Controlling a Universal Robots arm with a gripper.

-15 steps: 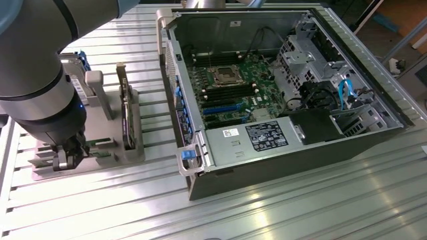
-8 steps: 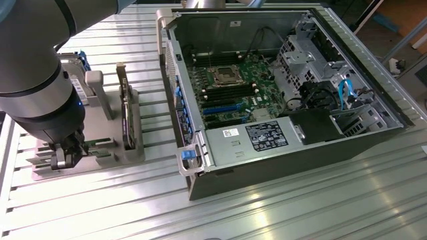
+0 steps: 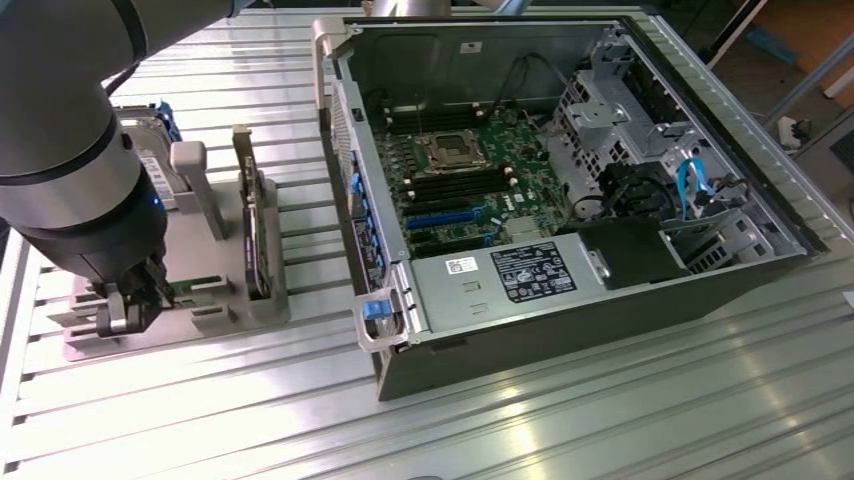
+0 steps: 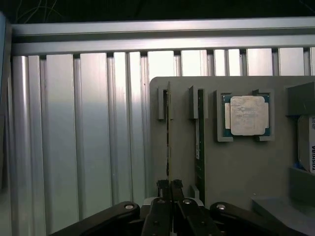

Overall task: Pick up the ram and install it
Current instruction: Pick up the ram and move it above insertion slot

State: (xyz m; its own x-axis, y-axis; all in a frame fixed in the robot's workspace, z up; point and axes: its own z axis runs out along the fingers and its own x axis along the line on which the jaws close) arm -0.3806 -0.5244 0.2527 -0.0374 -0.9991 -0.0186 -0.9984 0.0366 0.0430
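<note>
Gripper (image 4: 170,186): black fingers pinched narrow on the near end of the ram (image 4: 169,132), one finger on each face
Ram: held on edge just above its slot of the grey holder tray (image 4: 231,167), far end clear of the two small uprights
Twin stick (image 4: 200,132): on edge in the neighbouring slot, just beside the ram and parallel to it, not touching it
Processor (image 4: 246,114): lying flat in a cornered pocket of the same tray, beyond the twin stick
Drive (image 4: 309,145): at the tray's edge, white label partly readable
Surface: ribbed aluminium table (image 4: 98,137), bright glare along the slats
Table edge: a raised rail (image 4: 157,37) runs across the far end of the slats; dark room behind it
Arm (image 3: 67,150): bulky grey, over the tray at the exterior view's left
Expansion card (image 3: 251,220): upright in the tray, between arm and computer case (image 3: 561,300)
Case: lying open side up, motherboard (image 3: 461,180) exposed
Open room: a strip of bare slats between tray and case; wider bare table in front of both
</note>
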